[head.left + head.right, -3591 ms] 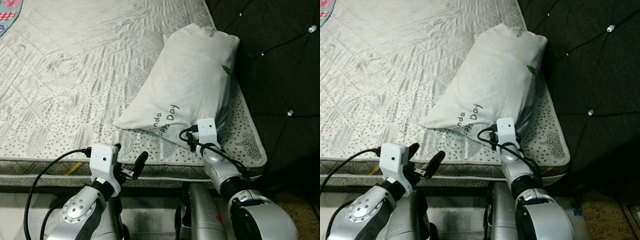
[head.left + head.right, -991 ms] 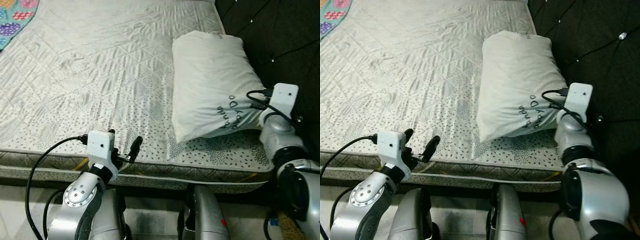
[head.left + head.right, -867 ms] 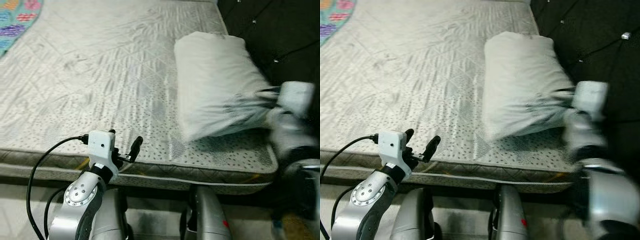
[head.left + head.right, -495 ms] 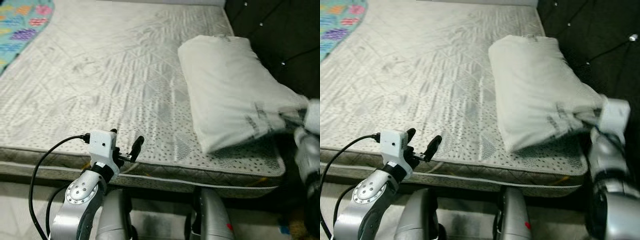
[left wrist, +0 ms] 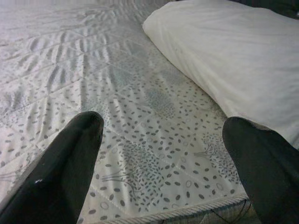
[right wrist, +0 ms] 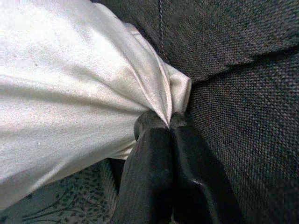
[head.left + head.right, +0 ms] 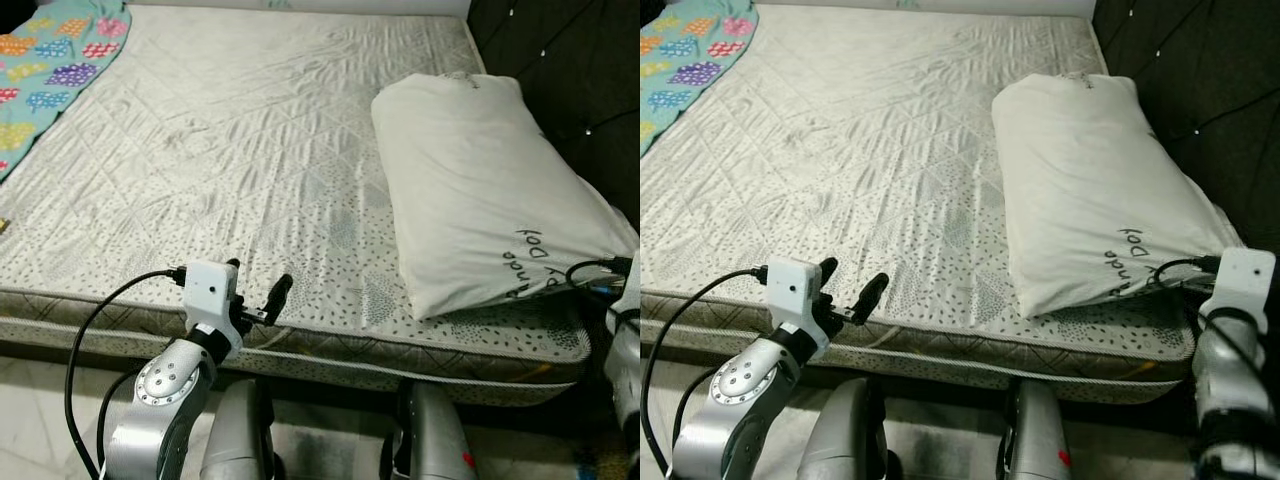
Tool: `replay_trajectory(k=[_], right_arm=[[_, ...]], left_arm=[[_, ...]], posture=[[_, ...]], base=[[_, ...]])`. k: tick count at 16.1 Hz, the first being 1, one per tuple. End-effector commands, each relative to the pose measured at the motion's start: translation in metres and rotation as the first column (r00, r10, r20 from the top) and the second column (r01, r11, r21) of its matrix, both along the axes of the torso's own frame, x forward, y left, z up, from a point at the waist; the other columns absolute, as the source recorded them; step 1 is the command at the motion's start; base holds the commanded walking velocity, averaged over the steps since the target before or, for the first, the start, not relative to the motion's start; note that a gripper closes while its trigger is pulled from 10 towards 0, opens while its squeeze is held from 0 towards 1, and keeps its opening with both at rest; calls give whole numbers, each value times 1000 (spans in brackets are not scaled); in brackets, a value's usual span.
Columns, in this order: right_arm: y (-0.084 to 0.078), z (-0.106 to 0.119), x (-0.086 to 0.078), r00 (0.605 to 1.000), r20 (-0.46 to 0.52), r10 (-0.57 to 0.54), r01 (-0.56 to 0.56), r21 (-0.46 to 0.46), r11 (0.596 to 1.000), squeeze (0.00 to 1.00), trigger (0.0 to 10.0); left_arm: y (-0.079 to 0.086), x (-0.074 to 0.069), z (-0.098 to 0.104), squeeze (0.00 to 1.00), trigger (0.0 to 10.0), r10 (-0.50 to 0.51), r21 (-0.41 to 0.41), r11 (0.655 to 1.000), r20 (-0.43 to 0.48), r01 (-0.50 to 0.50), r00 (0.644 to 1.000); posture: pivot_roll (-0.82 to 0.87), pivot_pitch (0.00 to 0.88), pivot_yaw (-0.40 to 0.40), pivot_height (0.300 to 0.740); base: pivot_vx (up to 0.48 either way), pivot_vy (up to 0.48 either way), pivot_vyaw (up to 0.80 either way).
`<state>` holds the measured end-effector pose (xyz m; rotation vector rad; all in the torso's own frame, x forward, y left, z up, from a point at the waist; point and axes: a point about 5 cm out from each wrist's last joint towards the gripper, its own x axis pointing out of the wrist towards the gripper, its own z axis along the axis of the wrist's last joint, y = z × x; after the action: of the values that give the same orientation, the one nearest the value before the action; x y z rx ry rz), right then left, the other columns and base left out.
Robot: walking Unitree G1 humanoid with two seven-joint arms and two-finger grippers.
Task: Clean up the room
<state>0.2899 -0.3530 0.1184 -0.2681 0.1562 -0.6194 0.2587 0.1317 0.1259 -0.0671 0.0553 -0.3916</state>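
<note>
Colourful patterned blanket (image 7: 45, 75) at far-left mattress corner; dark tufted headboard (image 7: 1200, 70) at right.

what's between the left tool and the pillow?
Only bare quilted mattress: the left wrist view shows it between the open left tool and the pillow, whose corner the right tool pinches.

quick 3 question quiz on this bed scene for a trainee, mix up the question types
1. True or false: the right gripper is pinching a corner of the pillow.
2. The left gripper is: A) shut on the blanket, B) open above the mattress edge, C) pressed on the pillow.
3. Fill in: the patterned blanket lies at the bed's far ____ corner.

Key: 1 true; 2 B; 3 left.
</note>
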Motion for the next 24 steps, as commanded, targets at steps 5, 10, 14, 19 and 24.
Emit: replay_trajectory(k=[5,10,14,19,24], right_arm=[[7,-1,-42,999,-10,-52,52,-20,998,0,0],[26,-17,-65,995,-96,-26,26,4,1000,0,0],[26,-18,-77,990,-136,-29,29,1,1000,0,0],[20,-17,-94,982,-183,-51,47,-29,998,0,0],[22,-20,-110,976,-209,-64,60,-26,998,0,0]], left_arm=[[-2,1,-5,0,10000,-28,4,1000,-10,28,1000],[-5,2,-4,0,10000,-39,1,999,-7,39,999],[-5,2,-6,0,10000,-41,-1,999,-9,41,999],[-8,1,-7,0,10000,-47,-8,999,-14,47,999],[-12,1,-10,0,10000,-64,-13,998,-23,63,998]], posture=[[-35,87,33,568],[-45,82,36,568],[-51,90,36,568],[-75,107,35,568],[-94,114,41,568]], base=[[0,0,0],[0,0,0],[0,0,0],[0,0,0],[0,0,0]])
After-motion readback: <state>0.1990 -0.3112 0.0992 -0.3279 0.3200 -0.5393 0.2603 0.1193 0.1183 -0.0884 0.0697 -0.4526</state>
